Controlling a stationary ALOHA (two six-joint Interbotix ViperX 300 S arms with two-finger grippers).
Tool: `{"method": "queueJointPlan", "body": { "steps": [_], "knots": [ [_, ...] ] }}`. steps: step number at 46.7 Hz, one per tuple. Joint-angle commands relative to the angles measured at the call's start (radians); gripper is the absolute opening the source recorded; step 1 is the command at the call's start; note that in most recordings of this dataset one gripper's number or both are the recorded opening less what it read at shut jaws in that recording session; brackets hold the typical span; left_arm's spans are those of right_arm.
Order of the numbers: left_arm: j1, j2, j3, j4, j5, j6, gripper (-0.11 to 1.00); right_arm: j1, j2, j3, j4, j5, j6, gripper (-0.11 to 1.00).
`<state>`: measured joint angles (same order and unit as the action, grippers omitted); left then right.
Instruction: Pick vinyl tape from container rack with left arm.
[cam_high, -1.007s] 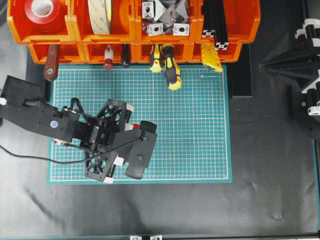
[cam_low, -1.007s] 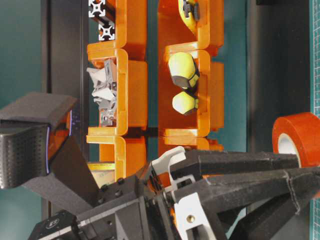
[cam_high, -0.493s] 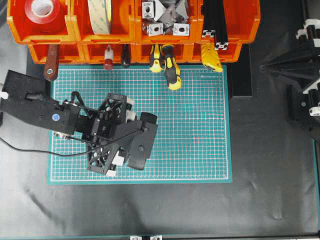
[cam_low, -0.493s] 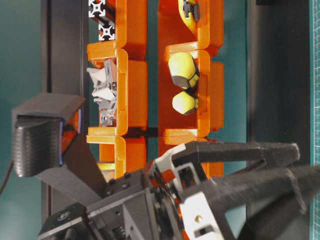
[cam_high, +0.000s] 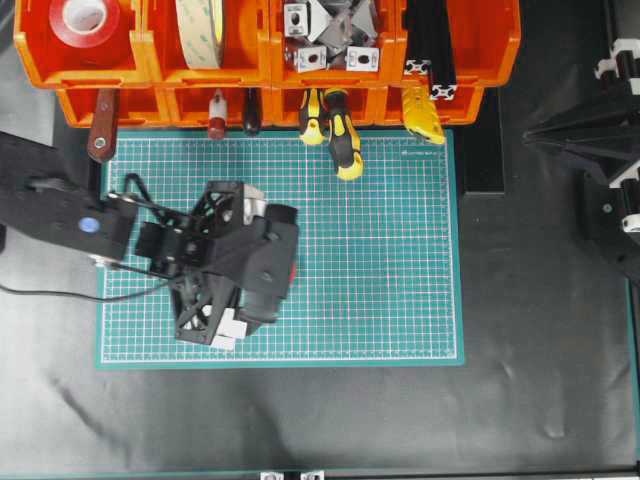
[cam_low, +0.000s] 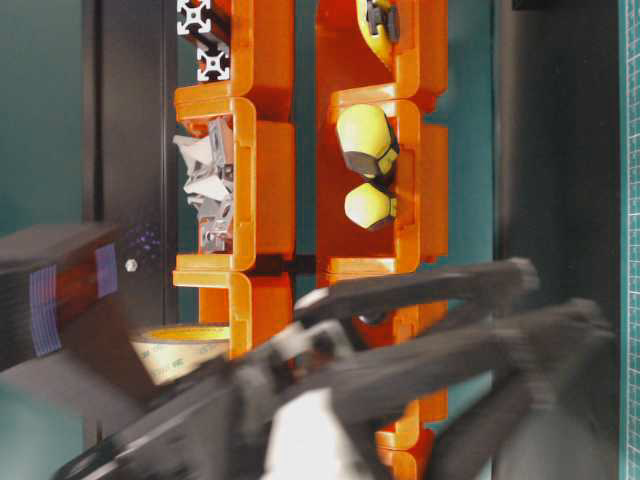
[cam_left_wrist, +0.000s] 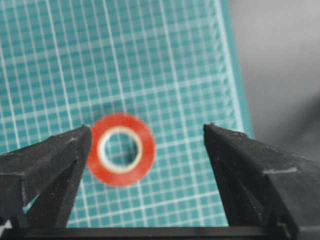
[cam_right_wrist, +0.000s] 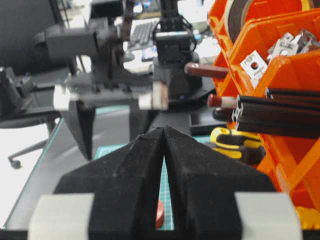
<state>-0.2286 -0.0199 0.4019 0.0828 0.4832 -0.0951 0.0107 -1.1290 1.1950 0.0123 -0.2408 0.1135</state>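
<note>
The left gripper (cam_left_wrist: 147, 150) has just spread its jaws wide, and the small red vinyl tape (cam_left_wrist: 120, 149) it carried a second ago now lies flat on the green cutting mat (cam_left_wrist: 165, 60) between them, released; judged from this, the pick is done. Both wrist views show this roll; overhead, the arm hides all but a red sliver. The right gripper (cam_right_wrist: 163, 175) sits nearly closed, idle. Farther off, the orange container rack (cam_high: 150, 60) keeps another red roll (cam_high: 85, 20).

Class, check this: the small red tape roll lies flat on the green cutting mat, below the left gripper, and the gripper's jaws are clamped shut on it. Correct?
One error. In the left wrist view the left gripper has its jaws spread wide, and the small red tape roll lies flat on the green cutting mat below them, unheld. The rest stands.
</note>
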Motion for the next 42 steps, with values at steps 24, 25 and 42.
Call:
{"method": "queueJointPlan", "body": {
  "steps": [24,25,42],
  "knots": [
    [-0.055,-0.657,0.354,-0.003,-0.193,-0.078,0.85,0.025,-0.021,-0.032,0.002,0.107,-0.002,0.00],
    [-0.057,-0.690,0.376,-0.003,-0.193,-0.078,0.85,0.023,-0.021,-0.032,0.002,0.107,-0.002,0.00],
    [-0.017,-1.081,0.572,-0.003,-0.186,-0.138,0.85,0.025,-0.017,-0.031,0.003,0.121,0.000,0.00]
  ]
}}
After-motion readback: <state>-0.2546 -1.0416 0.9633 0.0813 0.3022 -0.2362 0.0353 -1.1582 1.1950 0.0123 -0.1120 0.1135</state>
